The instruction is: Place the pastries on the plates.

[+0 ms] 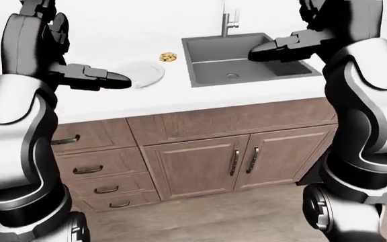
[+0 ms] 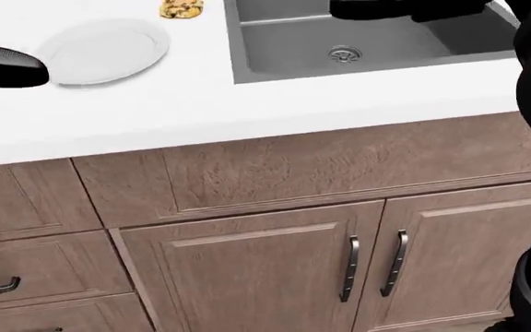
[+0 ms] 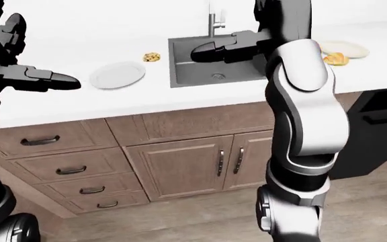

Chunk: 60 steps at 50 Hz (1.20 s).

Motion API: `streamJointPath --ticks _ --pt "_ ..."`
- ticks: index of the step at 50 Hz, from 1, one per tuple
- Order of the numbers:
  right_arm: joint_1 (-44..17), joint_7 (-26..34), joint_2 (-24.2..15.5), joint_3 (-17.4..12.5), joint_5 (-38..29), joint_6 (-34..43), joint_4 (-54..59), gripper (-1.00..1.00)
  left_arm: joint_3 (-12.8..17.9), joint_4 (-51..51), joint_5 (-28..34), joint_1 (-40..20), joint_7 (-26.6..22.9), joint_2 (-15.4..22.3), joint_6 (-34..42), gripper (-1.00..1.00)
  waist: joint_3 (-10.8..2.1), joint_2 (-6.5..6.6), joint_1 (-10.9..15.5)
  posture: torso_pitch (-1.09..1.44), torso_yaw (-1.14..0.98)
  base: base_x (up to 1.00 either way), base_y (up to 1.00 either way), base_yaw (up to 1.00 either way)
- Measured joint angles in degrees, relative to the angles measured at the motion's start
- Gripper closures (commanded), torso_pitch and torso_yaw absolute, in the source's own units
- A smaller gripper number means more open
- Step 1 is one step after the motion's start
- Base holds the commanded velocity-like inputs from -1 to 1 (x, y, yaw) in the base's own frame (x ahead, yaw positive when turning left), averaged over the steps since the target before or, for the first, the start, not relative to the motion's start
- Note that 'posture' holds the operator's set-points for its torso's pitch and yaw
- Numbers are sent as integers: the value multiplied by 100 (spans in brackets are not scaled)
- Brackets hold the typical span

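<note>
The left robot hand point(image 3: 59, 79) is held out over the white surface point(image 2: 247, 104), fingers stretched flat and grasping nothing. Just to the right of its fingertips lies an empty white plate point(image 2: 104, 50), flat on the surface. Beyond that plate, up and to the right of the hand in the head view, sits a chocolate-chip cookie point(image 2: 181, 8), apart from the plate's rim and near the left edge of the sink point(image 2: 275, 52).

Over the grey sink basin hovers the right robot hand point(image 3: 204, 52), fingers extended and released, holding nothing; the faucet point(image 3: 214, 22) rises above it in the right-eye view. To the right of this hand, partly hidden by the robot's arm, a second white plate point(image 3: 348, 49) rests on the surface, with a golden bun-like pastry point(image 3: 336, 59) touching or overlapping its near rim; I cannot tell which.

Below the surface run wooden drawers point(image 3: 62, 169) and cabinet doors point(image 3: 180, 164).
</note>
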Motion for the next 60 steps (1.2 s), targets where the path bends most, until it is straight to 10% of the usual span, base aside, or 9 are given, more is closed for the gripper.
streamJointPath --ticks 4,21,36,41,44,49,51,55,60 --pt "-35 16 52 33 19 -146 -44 -100 56 -85 42 0 32 35 -122 -100 -21 507 30 0 0 22 64 0" --pt "124 -59 95 83 192 -77 -24 -100 32 24 125 112 14 -15 70 -100 105 258 151 0 0 18 11 0" --pt "76 -316 19 -26 421 -117 -96 -100 -2 -89 158 -14 -87 19 4 -100 230 563 -93 0 0 24 -18 0" --pt "160 -322 7 17 412 -60 -4 -100 2 -72 179 -2 -112 11 58 -100 123 435 -133 0 0 0 0 0" --pt "213 -328 -10 -21 348 -11 70 -100 -102 -31 143 7 -158 -25 67 -100 305 -70 -53 0 0 0 0 0" --pt "69 -279 -30 34 289 -163 -93 -100 41 -107 188 4 -154 42 84 -100 220 -255 106 0 0 0 0 2" --pt "73 -265 -32 13 269 -161 -85 -100 31 -118 210 3 -147 35 59 -100 128 108 153 0 0 0 0 16" --pt "209 -212 94 167 263 -69 42 -100 62 15 255 99 -150 39 112 -100 101 321 299 0 0 0 0 25" --pt "128 -179 32 51 246 -49 -79 -100 48 -154 264 3 -169 66 62 -100 -23 51 183 0 0 0 0 28"
